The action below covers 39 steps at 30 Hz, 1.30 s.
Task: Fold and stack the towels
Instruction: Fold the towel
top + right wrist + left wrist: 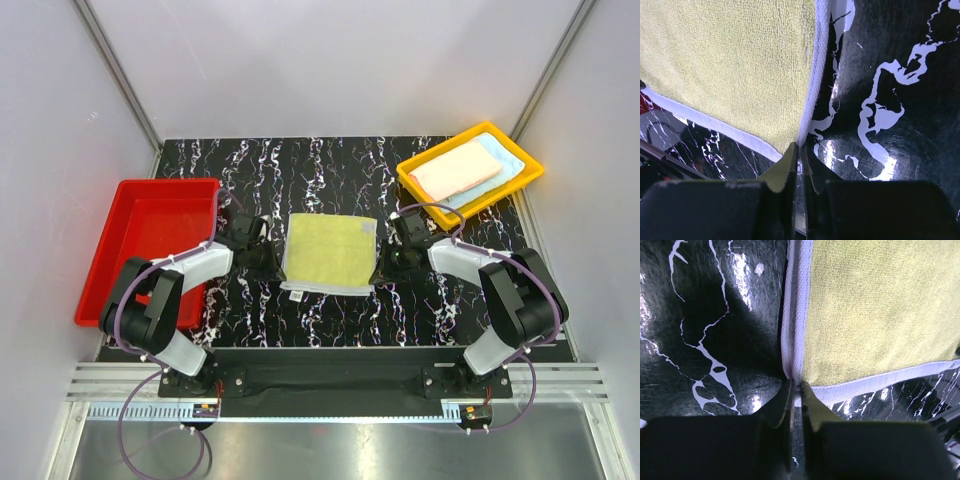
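Yellow-green towel (330, 252) (folded in half) on marble table (250, 170)

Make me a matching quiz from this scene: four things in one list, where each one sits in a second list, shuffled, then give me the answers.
Things
1. yellow-green towel
2. peach-pink towel
3. light blue towel
4. red tray

Places
A. in the yellow tray, beneath another towel
B. on the left side of the table, nothing in it
C. folded in half mid-table
D. topmost in the yellow tray

Pairs: 1-C, 2-D, 3-A, 4-B
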Available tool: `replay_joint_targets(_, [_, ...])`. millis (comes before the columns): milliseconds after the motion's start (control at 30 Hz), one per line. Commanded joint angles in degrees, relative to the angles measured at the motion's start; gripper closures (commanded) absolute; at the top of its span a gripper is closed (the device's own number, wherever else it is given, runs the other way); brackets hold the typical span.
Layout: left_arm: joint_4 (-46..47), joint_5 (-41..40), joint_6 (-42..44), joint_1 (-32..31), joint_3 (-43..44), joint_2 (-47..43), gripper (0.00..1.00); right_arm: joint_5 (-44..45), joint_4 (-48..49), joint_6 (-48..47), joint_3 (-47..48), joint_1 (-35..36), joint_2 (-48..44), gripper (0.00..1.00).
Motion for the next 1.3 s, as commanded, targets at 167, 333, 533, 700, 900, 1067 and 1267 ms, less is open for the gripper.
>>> replay_joint_targets(167, [0.02, 0.8, 0.34, -0.36, 2.06, -1.17, 1.0, -0.86, 0.94, -0.02, 0.78, -0.04, -0.18, 0.9])
replay_joint_targets(333, [-2.97, -0.43, 0.87, -0.45, 4.17, -1.87, 1.0, -0.77, -1.17, -0.2, 2.01, -0.04, -1.85, 1.0])
replay_joint_targets(533, [-7.36, 0.19, 1.4, -0.45, 7.25, -2.13, 1.0, -1.38, -2.57, -0.29, 3.42, 0.05, -2.82, 1.0])
replay_joint_targets(700, [-8.25, 0.27, 1.66, -0.63, 7.87, -2.23, 0.87, -1.74, -2.58, -0.38, 3.77, 0.05, -3.17, 1.0])
replay_joint_targets(900, [-7.02, 2.11, 1.84, -0.63, 7.52, -0.82, 0.76, -2.44, -1.78, -0.02, 3.59, 0.05, -2.91, 1.0])
replay_joint_targets(1067, [-5.53, 3.08, 1.4, -0.63, 6.81, 0.41, 0.77, -2.53, -1.96, -0.2, 3.51, -0.04, -3.17, 1.0])
replay_joint_targets(1267, [-3.42, 4.93, 0.26, -0.63, 6.02, 0.76, 0.8, -2.79, -1.78, -0.11, 3.5, -0.04, -3.08, 1.0])
